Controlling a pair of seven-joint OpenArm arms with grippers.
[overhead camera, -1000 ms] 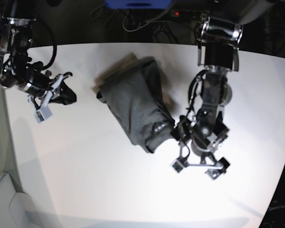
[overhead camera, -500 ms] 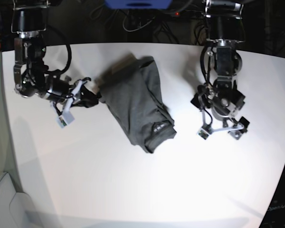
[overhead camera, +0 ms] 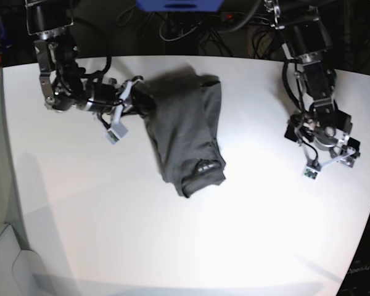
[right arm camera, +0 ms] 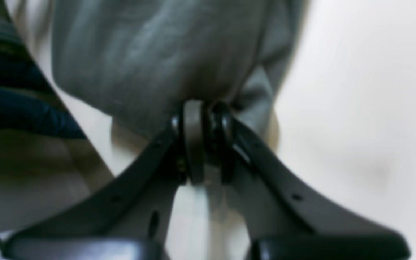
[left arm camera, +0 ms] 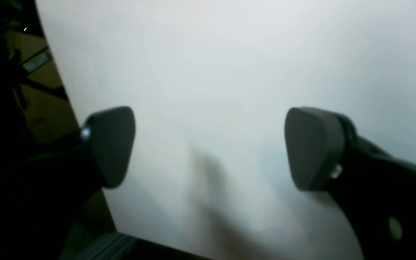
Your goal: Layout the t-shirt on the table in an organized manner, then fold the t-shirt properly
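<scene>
While the right gripper (right arm camera: 204, 144) pinches a bunched fold of the dark grey t-shirt (overhead camera: 188, 132) between nearly closed fingers, the garment lies crumpled lengthwise on the white table (overhead camera: 172, 246), running from near the far edge toward the middle, collar end with its white print nearest the middle. Well apart, by the table's right edge, the left gripper (left arm camera: 208, 148) hangs with fingers spread wide, holding nothing.

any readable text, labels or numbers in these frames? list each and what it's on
None legible.
White print inside the t-shirt neck: too small to read.
Small tags on the right gripper and left gripper: too small.
Yellowish label off the table edge, left wrist view: blurred.
</scene>
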